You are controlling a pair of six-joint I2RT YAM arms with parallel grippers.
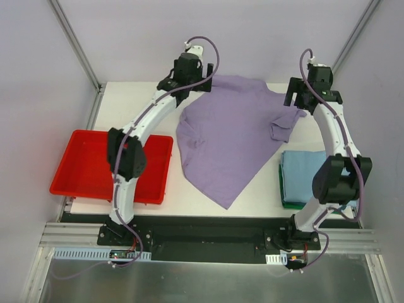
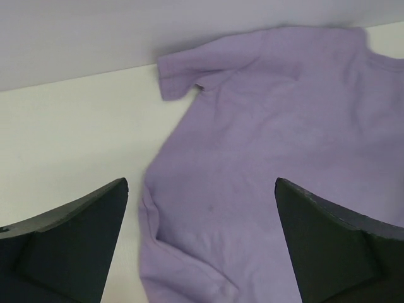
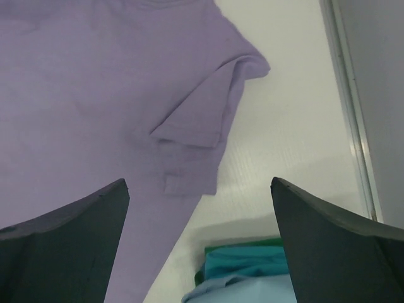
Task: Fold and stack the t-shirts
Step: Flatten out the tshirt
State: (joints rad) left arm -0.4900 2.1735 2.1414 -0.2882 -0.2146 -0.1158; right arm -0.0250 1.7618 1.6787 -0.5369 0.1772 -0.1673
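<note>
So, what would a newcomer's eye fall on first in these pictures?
First the lavender t-shirt, lying unfolded and askew across the middle of the table, one sleeve doubled over. Then the red tray at the left edge, and at the right the folded light blue t-shirt on the dark green t-shirt, partly behind the right arm. The left gripper and the right gripper hang open over the lavender shirt's far shoulders.

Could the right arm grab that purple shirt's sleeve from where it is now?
Probably yes. The right claw is open and points at the folded-over sleeve of the purple shirt, with nothing between them. The folded blue shirt lies nearer the arm's base, out of the way.
</note>
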